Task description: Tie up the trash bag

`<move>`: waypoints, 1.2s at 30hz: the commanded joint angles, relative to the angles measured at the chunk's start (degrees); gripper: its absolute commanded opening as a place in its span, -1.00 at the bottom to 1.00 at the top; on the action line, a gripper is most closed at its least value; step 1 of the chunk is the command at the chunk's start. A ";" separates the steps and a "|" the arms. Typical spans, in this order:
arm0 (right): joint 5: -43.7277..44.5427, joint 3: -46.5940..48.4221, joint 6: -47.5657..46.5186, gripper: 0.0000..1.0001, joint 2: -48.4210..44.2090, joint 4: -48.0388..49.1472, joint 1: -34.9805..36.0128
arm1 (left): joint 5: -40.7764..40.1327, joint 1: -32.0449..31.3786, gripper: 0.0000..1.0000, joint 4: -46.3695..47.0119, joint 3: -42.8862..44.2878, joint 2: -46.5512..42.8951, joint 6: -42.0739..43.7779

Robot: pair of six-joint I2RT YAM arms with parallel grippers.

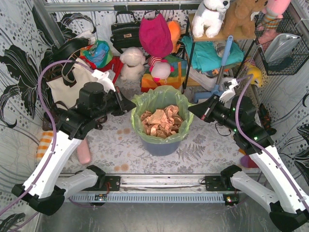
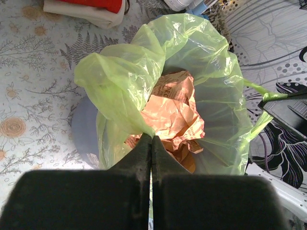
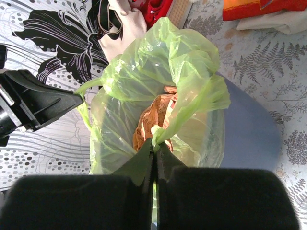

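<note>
Thin green plastic film: bag (image 1: 166, 94), 1 item, lining the bin (image 1: 161, 146) mid-table, crumpled paper (image 1: 161, 121) inside. Rim held at 2 points: left gripper (image 2: 151, 141) clamped on a gathered tuft at the left side, right gripper (image 3: 154, 146) likewise at the right. Likely light, limp, slippery and tear-prone; best taken by bunched rim, not single film.
</note>
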 commanded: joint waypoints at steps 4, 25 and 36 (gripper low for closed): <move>-1.54 -4.11 0.34 -1.00 -1.75 9.86 -0.32 | 1.00 0.07 -1.00 7.65 -0.29 0.89 3.00; -10.45 -3.26 -5.74 -1.00 -5.28 5.75 -0.28 | 9.52 0.15 -1.00 -10.31 2.88 -0.51 13.03; -8.15 5.63 -5.72 -1.00 2.49 16.27 -0.32 | 6.94 0.15 -1.00 0.32 14.19 5.98 12.09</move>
